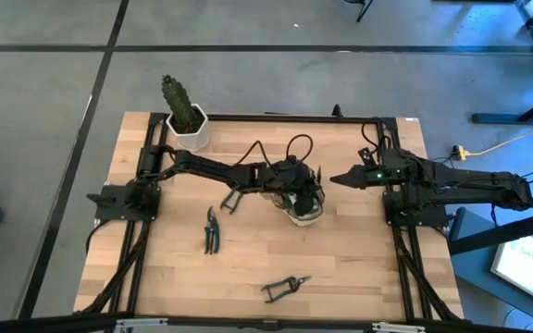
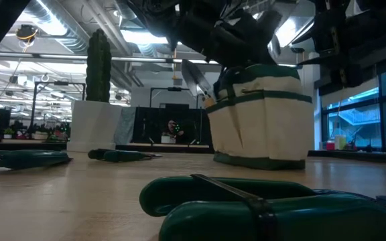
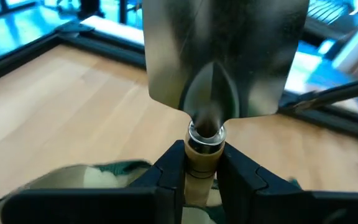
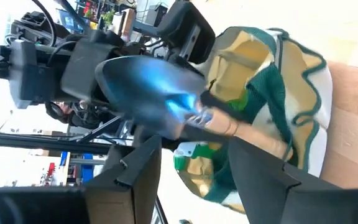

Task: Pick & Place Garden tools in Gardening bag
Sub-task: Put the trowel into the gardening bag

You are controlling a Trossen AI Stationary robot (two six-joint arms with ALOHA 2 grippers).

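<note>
Left wrist view shows the left gripper [image 3: 202, 177] clamped on the trowel [image 3: 219, 59] by its wooden neck, blade up and handle pointing down into the gardening bag [image 2: 263, 114] directly beneath, while the right gripper [image 1: 339, 179], fingers apart, waits beside that bag.

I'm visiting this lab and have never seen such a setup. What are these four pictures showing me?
Two dark robot arms work at a wooden table. One picture looks down from above, one looks level across the tabletop, and two come from cameras on the arms' wrists. The left gripper is shut on a silver trowel, holding it by the handle's neck, blade up, over the gardening bag. The right gripper waits open beside the bag, pointed at it. On the table lie two pruning shears, a dark tool next to the left arm, and a cactus in a white pot at the far edge.
</note>
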